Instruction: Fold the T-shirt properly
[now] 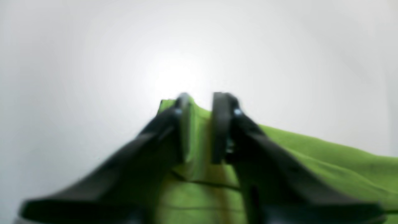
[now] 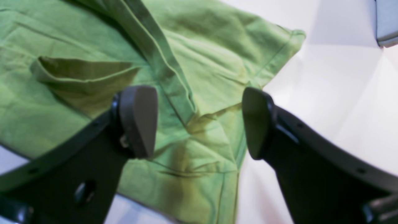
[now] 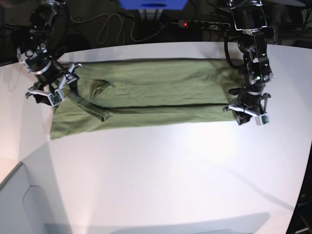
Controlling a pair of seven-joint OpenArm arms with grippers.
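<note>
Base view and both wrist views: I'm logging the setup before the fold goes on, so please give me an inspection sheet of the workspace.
Surface: white table, bare in front of the cloth.
Job's things: green T-shirt lying as a long band across the far side.
Clutter: a pale grey box at a corner of the table.
Hands: left hand closing on the T-shirt's edge; right hand open above the sleeve end.
Cables: loose cables and a power strip behind the table.
Surroundings: dark background, blue object.

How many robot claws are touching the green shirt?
1 at most: the left gripper is closing on the T-shirt at its end. The right gripper hangs open above the other end.
</note>
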